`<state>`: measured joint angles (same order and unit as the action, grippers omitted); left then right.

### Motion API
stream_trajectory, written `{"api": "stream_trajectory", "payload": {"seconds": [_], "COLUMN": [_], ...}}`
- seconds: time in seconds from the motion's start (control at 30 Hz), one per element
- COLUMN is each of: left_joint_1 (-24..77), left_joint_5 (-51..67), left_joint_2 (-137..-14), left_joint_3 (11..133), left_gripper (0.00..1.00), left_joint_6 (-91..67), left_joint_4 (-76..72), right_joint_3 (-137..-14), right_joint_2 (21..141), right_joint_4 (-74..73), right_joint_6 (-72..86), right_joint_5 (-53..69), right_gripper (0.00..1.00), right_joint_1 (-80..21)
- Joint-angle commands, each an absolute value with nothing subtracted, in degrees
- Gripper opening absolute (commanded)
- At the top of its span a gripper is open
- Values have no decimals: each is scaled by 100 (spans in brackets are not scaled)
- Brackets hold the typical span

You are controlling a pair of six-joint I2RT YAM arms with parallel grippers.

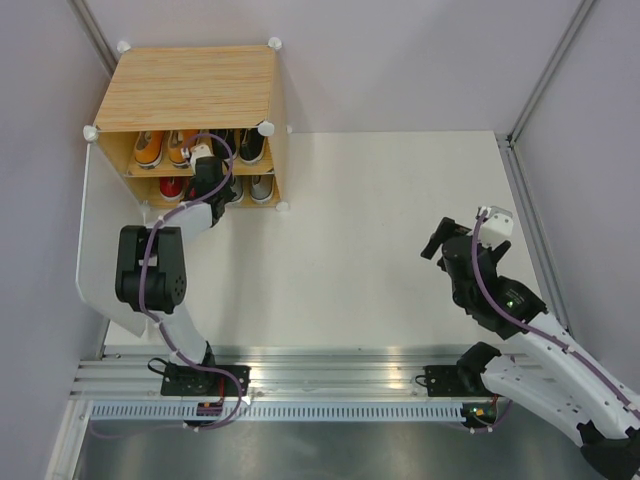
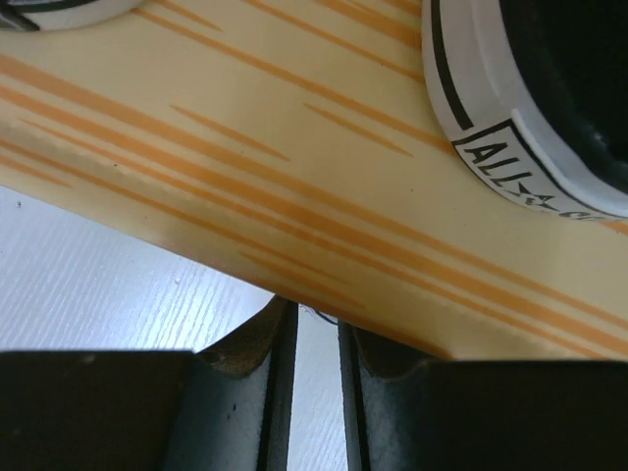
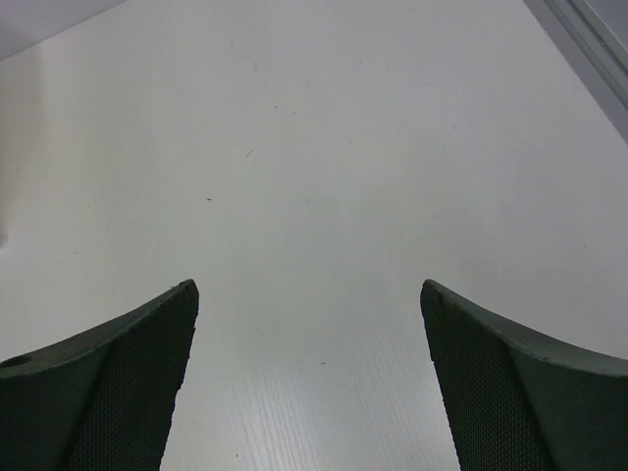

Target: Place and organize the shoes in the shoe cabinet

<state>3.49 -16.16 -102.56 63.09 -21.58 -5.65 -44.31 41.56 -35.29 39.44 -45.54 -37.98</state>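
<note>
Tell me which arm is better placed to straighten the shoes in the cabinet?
Left: its gripper is already at the open shoe cabinet beside the shoes. The right gripper hangs far off, over bare table.

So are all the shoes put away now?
Nearly, it seems. Orange shoes and two black ones sit on the cabinet shelf, red and grey ones below. No shoes lie on the table. The left gripper, almost closed and empty, is at the shelf edge; the right gripper waits open. The cabinet still stands open.
</note>
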Motion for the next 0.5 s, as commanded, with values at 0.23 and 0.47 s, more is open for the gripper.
{"api": "stream_trajectory", "payload": {"seconds": [0.23, 0.47], "left_joint_1": [281, 272], "left_joint_5": [-1319, -1345], "left_joint_2": [-10819, -10319], "left_joint_3": [7189, 6883], "left_gripper": [27, 33], "left_joint_6": [-2047, -2504], "left_joint_4": [-659, -273], "right_joint_3": [-4605, -4799], "right_joint_2": [4306, 4324], "right_joint_4": [-3357, -3419], "right_joint_6": [4026, 3815], "right_joint_5": [-4843, -4904], "right_gripper": [98, 98], "right_joint_1": [-3779, -3779]}}
